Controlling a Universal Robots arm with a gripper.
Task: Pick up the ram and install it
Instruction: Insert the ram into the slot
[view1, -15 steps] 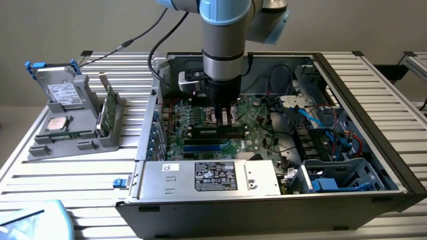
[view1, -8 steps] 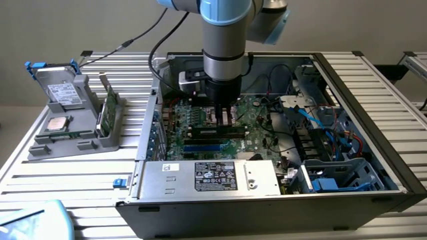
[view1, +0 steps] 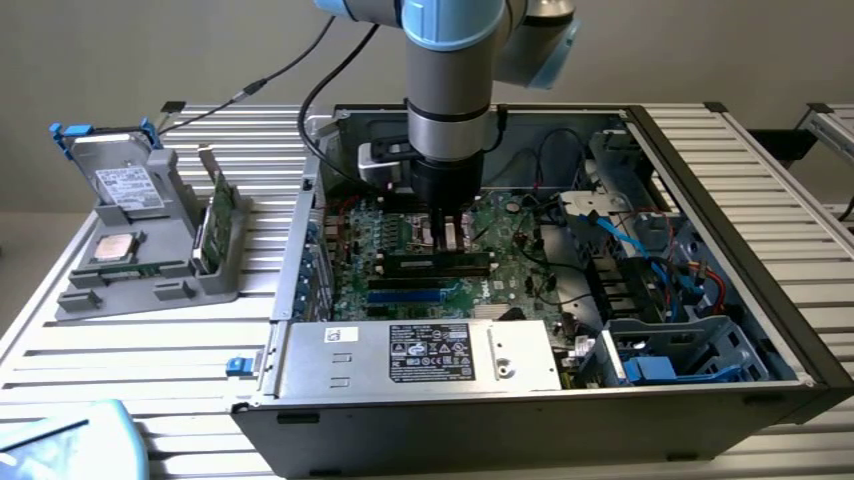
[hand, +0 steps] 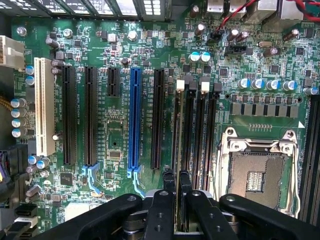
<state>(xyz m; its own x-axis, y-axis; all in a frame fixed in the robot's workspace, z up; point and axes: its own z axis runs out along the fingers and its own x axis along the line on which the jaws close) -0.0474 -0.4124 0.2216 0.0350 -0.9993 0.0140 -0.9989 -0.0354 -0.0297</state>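
**Item: ram** (view1: 434, 262). We log it lying along the memory slots (hand: 197, 130) of the motherboard (hand: 120, 130), inside the open computer case (view1: 534, 430).

**Gripper** (view1: 447, 238): directly over the stick, fingers drawn nearly together and, as far as we can judge, pinching its upper edge.

**Status:** pick-up done and the stick is at its slot. We cannot tell whether it is fully seated.
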